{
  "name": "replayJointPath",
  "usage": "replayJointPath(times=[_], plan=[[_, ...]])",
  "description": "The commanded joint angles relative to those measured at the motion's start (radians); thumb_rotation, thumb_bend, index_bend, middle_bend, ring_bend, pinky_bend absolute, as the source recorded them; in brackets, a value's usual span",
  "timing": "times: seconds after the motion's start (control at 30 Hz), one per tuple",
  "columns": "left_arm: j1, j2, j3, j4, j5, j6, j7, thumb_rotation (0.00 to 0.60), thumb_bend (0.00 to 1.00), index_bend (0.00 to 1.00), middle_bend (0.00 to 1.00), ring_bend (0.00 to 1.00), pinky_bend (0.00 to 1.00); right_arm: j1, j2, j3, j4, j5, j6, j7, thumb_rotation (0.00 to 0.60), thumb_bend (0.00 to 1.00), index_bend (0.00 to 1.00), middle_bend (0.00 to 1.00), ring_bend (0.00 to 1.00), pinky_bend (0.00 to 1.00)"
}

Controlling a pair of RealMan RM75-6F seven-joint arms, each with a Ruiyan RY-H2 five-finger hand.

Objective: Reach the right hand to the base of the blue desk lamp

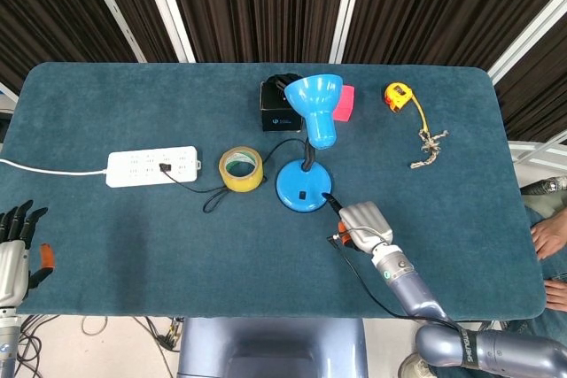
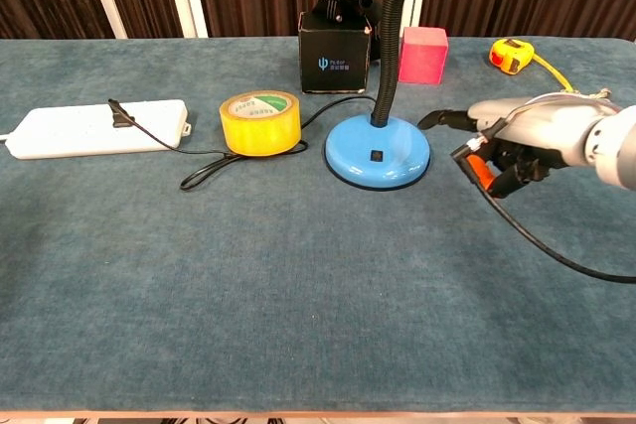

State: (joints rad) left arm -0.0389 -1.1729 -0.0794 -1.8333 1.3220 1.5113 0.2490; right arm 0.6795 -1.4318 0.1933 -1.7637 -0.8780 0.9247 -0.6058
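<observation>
The blue desk lamp stands mid-table on its round base (image 1: 304,188) (image 2: 378,151), with its shade (image 1: 315,104) bent forward over it. My right hand (image 1: 359,221) (image 2: 517,136) hovers just to the right of the base and holds nothing. Its fingers (image 2: 439,118) stretch toward the base's rim, a short gap away; the thumb is tucked underneath. My left hand (image 1: 16,245) hangs off the table's front left edge, fingers straight and empty, and only the head view shows it.
A yellow tape roll (image 1: 241,168) and the lamp's black cord lie left of the base. Further left is a white power strip (image 1: 151,166). Behind the lamp are a black box (image 1: 279,105) and a pink block (image 1: 344,102). A yellow tape measure (image 1: 398,96) and rope (image 1: 430,148) lie at back right.
</observation>
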Motion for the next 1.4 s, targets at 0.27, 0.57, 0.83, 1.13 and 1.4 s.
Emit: replayJointPath(times=[0.27, 0.57, 0.83, 1.13, 1.4], plan=[[-0.001, 0.004, 0.001, -0.005, -0.005, -0.004, -0.002, 0.6, 0.64, 0.14, 0.02, 0.0, 0.0, 0.088, -0.09, 0.004, 0.072, 0.099, -0.019, -0.034, 0.6, 0.81, 0.0, 0.78, 0.83, 0.87], [-0.001, 0.006, 0.001, -0.007, -0.004, -0.003, -0.005, 0.6, 0.64, 0.14, 0.02, 0.0, 0.0, 0.148, -0.146, 0.007, 0.13, 0.176, -0.024, -0.051, 0.6, 0.81, 0.0, 0.78, 0.83, 0.9], [-0.001, 0.008, 0.002, -0.007, -0.004, -0.004, -0.008, 0.6, 0.64, 0.14, 0.02, 0.0, 0.0, 0.18, -0.165, -0.009, 0.159, 0.22, -0.024, -0.061, 0.6, 0.81, 0.0, 0.78, 0.83, 0.93], [-0.001, 0.008, 0.002, -0.006, -0.007, -0.005, -0.008, 0.6, 0.64, 0.14, 0.02, 0.0, 0.0, 0.192, -0.166, -0.027, 0.165, 0.225, -0.016, -0.049, 0.6, 0.81, 0.0, 0.78, 0.83, 0.96], [-0.002, 0.007, 0.002, -0.005, -0.009, -0.005, -0.008, 0.6, 0.64, 0.14, 0.02, 0.0, 0.0, 0.19, -0.152, -0.054, 0.147, 0.209, -0.013, -0.035, 0.6, 0.81, 0.0, 0.78, 0.83, 0.98]])
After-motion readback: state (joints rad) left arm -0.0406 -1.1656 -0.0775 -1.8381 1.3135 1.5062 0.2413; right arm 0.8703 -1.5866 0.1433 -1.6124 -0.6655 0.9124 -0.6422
